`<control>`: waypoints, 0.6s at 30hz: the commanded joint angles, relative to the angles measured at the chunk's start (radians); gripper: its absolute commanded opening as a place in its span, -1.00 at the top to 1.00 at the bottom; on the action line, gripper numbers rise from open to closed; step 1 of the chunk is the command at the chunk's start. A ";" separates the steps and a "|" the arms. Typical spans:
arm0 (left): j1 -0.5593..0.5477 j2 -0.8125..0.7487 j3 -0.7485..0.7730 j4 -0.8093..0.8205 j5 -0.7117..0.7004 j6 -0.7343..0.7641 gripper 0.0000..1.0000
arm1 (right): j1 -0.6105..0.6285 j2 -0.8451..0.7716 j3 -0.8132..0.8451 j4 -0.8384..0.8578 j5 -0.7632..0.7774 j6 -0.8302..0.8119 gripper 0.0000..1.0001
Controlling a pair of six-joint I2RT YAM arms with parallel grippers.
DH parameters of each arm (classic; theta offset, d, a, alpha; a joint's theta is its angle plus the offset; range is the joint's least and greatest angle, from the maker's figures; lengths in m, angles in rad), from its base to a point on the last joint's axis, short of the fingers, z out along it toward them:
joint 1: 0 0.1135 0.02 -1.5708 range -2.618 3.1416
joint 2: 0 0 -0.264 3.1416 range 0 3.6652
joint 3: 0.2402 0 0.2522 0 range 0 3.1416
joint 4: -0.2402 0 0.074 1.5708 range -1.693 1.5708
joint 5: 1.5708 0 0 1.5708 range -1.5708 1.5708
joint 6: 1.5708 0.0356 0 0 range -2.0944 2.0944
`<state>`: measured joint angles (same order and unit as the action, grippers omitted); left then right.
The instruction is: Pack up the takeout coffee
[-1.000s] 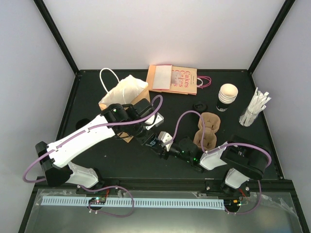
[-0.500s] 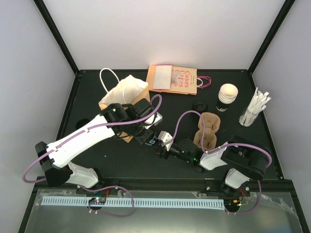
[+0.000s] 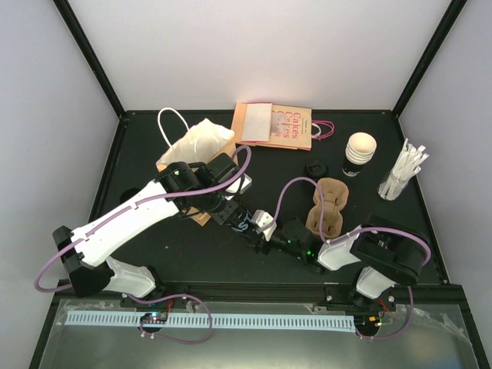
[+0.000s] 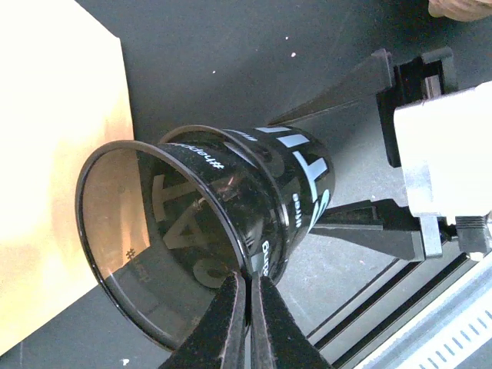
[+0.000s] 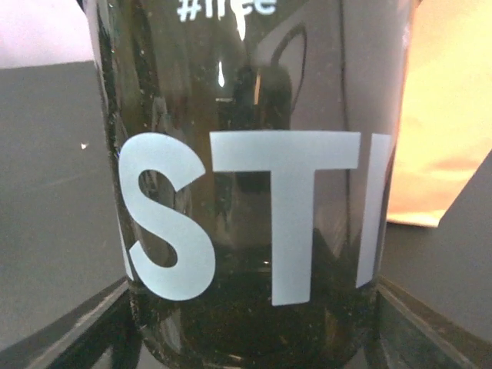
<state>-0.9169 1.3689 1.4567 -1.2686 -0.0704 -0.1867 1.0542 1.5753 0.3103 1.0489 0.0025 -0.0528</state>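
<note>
A stack of small paper cups, the outer one black, with a cream inside, stands at the back right with a black lid (image 3: 316,166) lying beside it; neither gripper is near it. My left gripper (image 4: 248,275) is shut on the rim of a dark see-through cup (image 4: 231,207) with white lettering, held on its side at the table's middle (image 3: 241,220). My right gripper (image 5: 250,323) is open. Its fingers (image 4: 346,84) straddle that cup's base (image 5: 254,192), and I cannot see whether they touch it. Both grippers, left (image 3: 231,209) and right (image 3: 250,227), meet beside the open paper bag (image 3: 196,146).
A brown pulp cup carrier (image 3: 329,204) lies right of the grippers. A bundle of white wrapped straws (image 3: 403,173) stands at the far right. A flat printed paper bag (image 3: 273,124) lies at the back. The open bag's brown side (image 4: 54,154) is just beyond the held cup.
My right gripper's jaws have widened slightly around the dark cup's base. The left gripper, with the cup's rim in it, has shifted a little toward the open bag.
</note>
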 commanded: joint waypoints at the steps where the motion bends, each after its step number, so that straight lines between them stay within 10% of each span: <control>1: 0.009 -0.038 0.037 0.000 0.013 0.000 0.97 | 0.001 -0.004 -0.022 -0.020 0.024 -0.018 -0.57; 18: 0.007 0.007 -0.006 0.031 0.072 0.015 0.97 | 0.000 -0.054 -0.024 -0.044 0.010 -0.008 -0.71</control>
<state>-0.9115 1.3705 1.4540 -1.2598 -0.0307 -0.1852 1.0542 1.5528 0.2951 0.9928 -0.0006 -0.0582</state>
